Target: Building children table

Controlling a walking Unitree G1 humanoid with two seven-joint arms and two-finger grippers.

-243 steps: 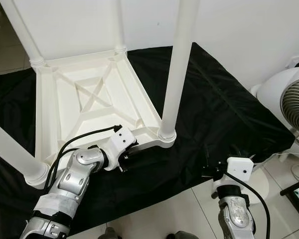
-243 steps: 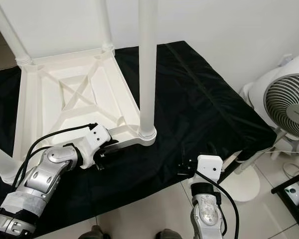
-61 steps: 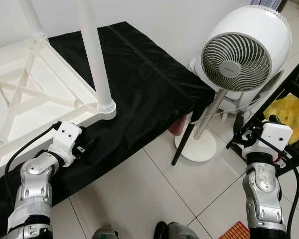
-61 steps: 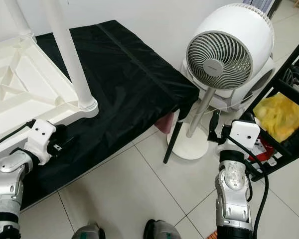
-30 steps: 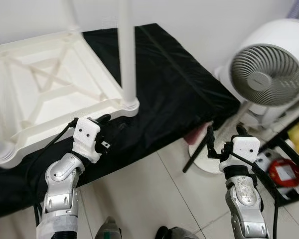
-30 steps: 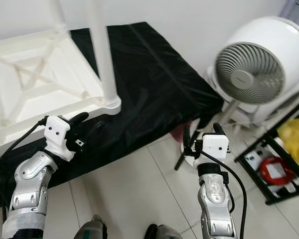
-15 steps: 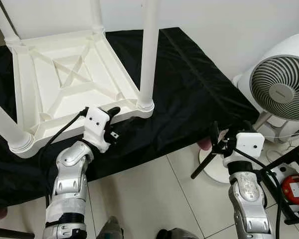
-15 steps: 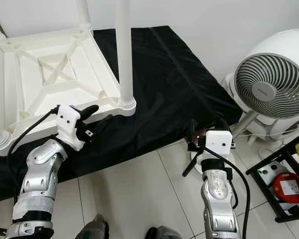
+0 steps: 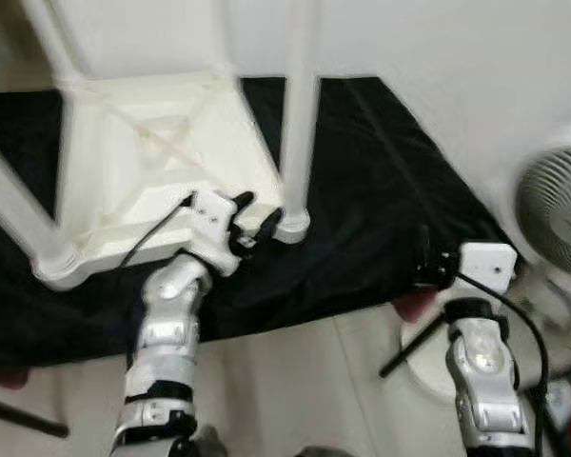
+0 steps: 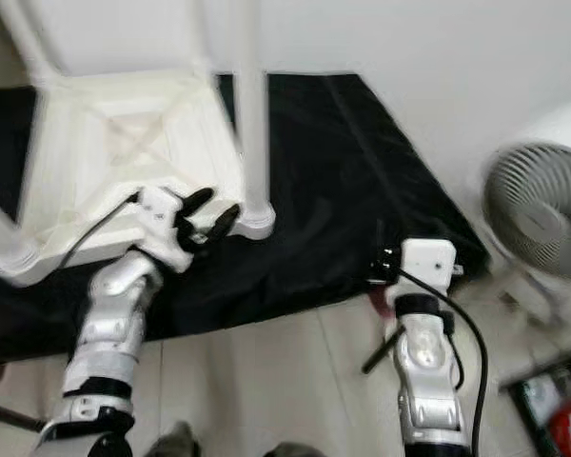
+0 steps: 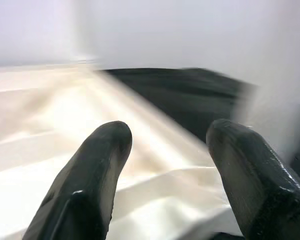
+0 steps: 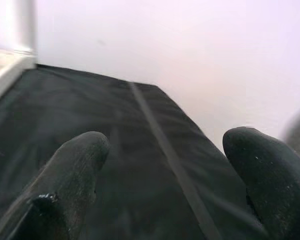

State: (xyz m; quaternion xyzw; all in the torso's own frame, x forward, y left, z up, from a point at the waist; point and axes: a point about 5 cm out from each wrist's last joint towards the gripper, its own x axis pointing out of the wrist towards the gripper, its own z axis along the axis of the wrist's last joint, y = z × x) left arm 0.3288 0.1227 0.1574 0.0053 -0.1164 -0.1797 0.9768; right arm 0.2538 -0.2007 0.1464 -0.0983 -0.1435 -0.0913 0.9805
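Observation:
A white plastic children's table [image 9: 152, 152] lies upside down on a black cloth [image 9: 362, 190], its legs pointing up. The near right leg [image 9: 298, 114] rises from the front corner. My left gripper [image 9: 255, 217] is open at the table's front rim, just left of that leg's base, with nothing between its fingers [image 11: 90, 185]. In the left wrist view the cream rim [image 11: 50, 125] lies under the fingers. My right gripper [image 9: 426, 267] is open over the cloth's front right edge, and its wrist view looks across the black cloth [image 12: 115, 150].
A white pedestal fan [image 10: 542, 200] stands on the tiled floor to the right of the cloth-covered surface. A white wall runs behind the table. The head views are blurred by motion.
The head camera has swung and blurred. My left gripper has moved closer to the near right leg's base. My right gripper has come up to the cloth's edge.

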